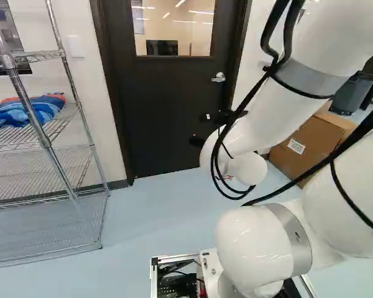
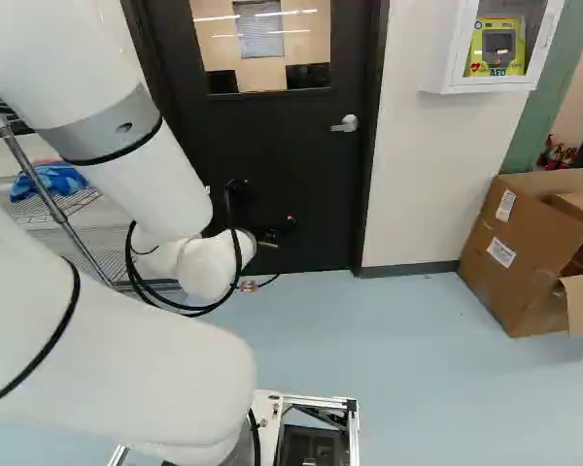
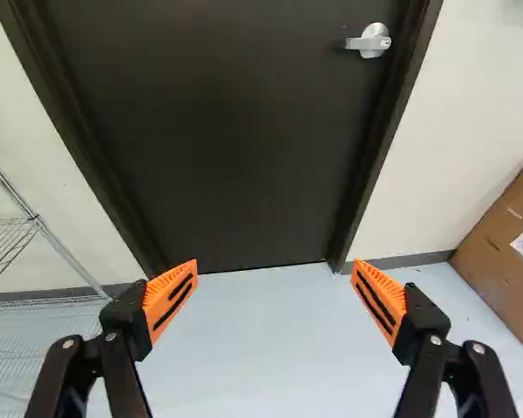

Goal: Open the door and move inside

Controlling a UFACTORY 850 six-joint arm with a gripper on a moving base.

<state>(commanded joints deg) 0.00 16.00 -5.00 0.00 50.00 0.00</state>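
The door is standing closed; the gripper is hovering before the door, its fingers spreading wide apart below the door's handle.

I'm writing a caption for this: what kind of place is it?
Probably an office or lab building: a dark door with a window, a wire shelf rack, and a defibrillator in a wall cabinet.
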